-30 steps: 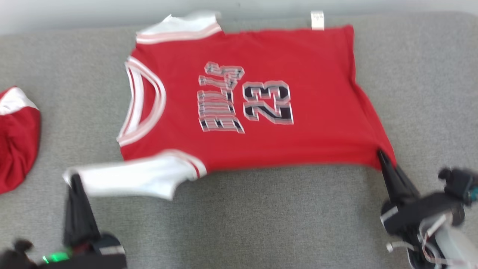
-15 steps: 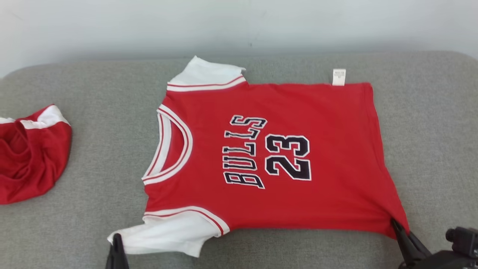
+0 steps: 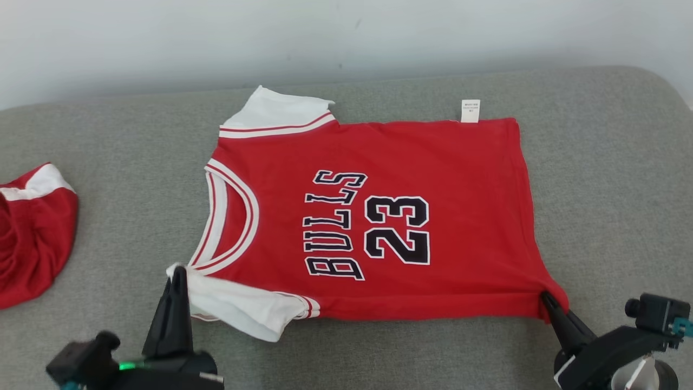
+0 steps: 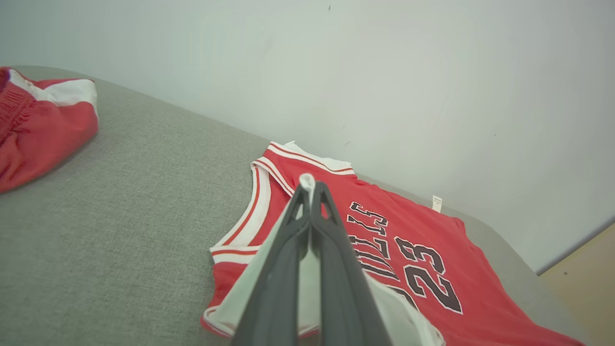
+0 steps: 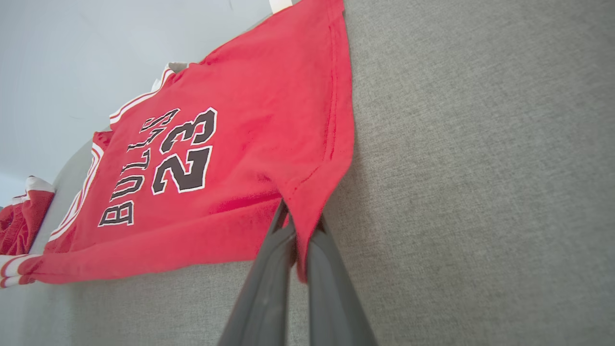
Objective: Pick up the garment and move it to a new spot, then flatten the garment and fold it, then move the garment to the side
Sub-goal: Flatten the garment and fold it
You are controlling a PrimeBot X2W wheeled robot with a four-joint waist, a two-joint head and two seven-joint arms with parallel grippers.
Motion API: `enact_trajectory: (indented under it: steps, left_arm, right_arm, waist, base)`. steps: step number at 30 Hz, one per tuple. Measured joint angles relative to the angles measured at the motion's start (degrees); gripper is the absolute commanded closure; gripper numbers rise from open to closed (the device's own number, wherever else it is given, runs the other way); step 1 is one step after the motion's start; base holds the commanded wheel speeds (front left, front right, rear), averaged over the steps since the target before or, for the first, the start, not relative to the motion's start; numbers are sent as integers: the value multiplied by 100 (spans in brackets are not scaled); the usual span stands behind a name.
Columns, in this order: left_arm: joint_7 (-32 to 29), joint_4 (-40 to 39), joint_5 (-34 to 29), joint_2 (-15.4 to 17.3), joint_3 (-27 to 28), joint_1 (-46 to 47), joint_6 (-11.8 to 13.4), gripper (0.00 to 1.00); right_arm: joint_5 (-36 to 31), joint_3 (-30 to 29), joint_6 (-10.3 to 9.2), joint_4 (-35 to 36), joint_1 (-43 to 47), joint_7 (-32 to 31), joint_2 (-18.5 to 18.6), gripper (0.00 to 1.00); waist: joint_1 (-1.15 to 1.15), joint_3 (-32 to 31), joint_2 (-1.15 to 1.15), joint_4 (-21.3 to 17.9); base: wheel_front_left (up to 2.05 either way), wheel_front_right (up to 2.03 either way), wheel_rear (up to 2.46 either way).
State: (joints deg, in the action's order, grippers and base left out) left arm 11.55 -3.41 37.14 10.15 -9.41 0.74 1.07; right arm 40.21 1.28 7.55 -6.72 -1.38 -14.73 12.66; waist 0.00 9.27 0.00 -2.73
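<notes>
Left hand (image 3: 178, 272), nearest the robot, is pinching the white near sleeve (image 3: 238, 307) tight between closed fingers; the left wrist view is showing white cloth sandwiched right up to the fingertips. Right hand (image 3: 546, 297) is likewise clamping closed on the near hem corner (image 3: 553, 304), red fabric draping over both fingers in the right wrist view. The jersey (image 3: 433, 162) is lying face up, mostly flat, on the grey cushion (image 3: 612, 179), neck pointing to the robot's left, near edge being tented slightly at both grips. Judgement: the fold is just starting, with the near long edge being readied for carrying over toward the far one. To do it well: both hands should be rising together, holding the edge taut between them, travelling level and parallel so the crease is running straight along the near side of the print (image 3: 368, 227), then lowering onto the middle of the jersey before letting go. A second red garment (image 3: 32, 238) is lying well apart at the left.
</notes>
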Motion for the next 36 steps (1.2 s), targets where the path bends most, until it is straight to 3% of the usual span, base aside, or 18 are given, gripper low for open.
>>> enact_trajectory:
  steps: [9, 22, 23, 24, 25, 26, 36]
  left_arm:
    - [-269, 1146, -143, 254, -113, 1434, -279, 100]
    - [-100, 2976, -194, 325, -293, 2985, -664, 100]
    - [-76, 3116, -193, 327, -300, 3061, -671, 100]
    - [-70, 3257, -193, 327, -323, 3137, -702, 100]
    - [-40, 3378, -196, 324, -361, 3195, -714, 67]
    - [8, 3499, -205, 320, -370, 3240, -721, 0]
    - [303, 3968, -189, 270, -355, 3251, -813, 0]
  right_arm:
    - [114, -110, 0, -379, -800, -657, -152, 100]
    - [31, -107, 0, -894, -1904, -1105, -281, 100]
    - [2, -99, 0, -943, -1975, -1103, -283, 85]
    - [-25, -80, 0, -970, -2034, -1087, -276, 24]
    - [-55, -73, 0, -1012, -2090, -1032, -274, 0]
    - [-64, -57, 0, -1051, -2128, -988, -263, 0]
    - [-391, 208, 0, -1091, -1918, -266, 129, 0]
  waist:
    - [0, 279, 0, -212]
    - [1, 554, 0, -392]
    - [1, 551, 1, -393]
    - [1, 546, 1, -390]
    - [1, 538, 1, -384]
    - [1, 527, 1, -376]
    - [0, 263, 0, -258]
  base:
    - [0, 0, 0]
    - [0, 0, 0]
    - [0, 0, 0]
    - [0, 0, 0]
    - [0, 0, 0]
    - [0, 0, 0]
    - [0, 0, 0]
